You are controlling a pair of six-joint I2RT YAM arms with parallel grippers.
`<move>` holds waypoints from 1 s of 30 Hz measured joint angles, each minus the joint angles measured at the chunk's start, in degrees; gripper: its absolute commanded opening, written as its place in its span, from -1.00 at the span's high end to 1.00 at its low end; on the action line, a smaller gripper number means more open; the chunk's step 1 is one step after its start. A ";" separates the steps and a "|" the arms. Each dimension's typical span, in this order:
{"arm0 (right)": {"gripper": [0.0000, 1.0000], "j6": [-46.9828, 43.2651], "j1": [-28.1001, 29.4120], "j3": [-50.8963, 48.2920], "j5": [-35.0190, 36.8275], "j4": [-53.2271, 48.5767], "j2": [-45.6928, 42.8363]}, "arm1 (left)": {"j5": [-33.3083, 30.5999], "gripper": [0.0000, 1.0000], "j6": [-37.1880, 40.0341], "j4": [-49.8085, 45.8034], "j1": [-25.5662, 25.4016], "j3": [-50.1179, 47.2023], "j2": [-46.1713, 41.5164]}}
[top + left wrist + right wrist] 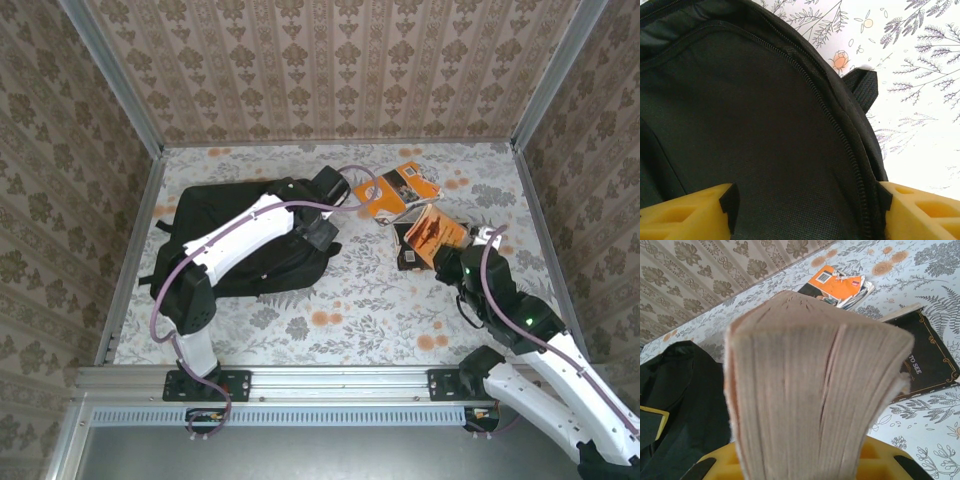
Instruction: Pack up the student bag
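The student bag [245, 240] lay flat on the floral-printed table [350, 300]. It was a big black pack of coarse woven fabric, with its rounded top turned toward the books. The left arm [245, 235] stretched across the bag and hid much of its middle from above. The left gripper [807, 205] hung over the bag's rounded end. Its yellow fingers [687, 215] stood wide apart with dark mesh-like cloth between them; whether they touched the cloth could not be told. A toothed zipper [825, 105] curved along the bag's rim, and a flat webbing handle [862, 85] stuck out from that rim onto the table.

To the right of the bag, well apart from it, the right gripper [452, 255] was clamped on a thick book [810, 390] with an orange cover. The book's rough, cream page edges faced the wrist camera and blocked most of its view. Just beyond the held book, away from the bag, a black hardcover [927, 360] with a thin gold border lay flat. An orange paperback [400, 188] rested on loose pale pages farther back, near the bag's top. Patterned brown wallpaper [340, 60] closed in the table behind the bag.
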 measured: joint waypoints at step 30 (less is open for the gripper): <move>1.00 0.42 -0.04 4.76 -26.32 14.45 19.02 | 11.26 1.00 -5.46 3.50 11.32 -7.72 -22.97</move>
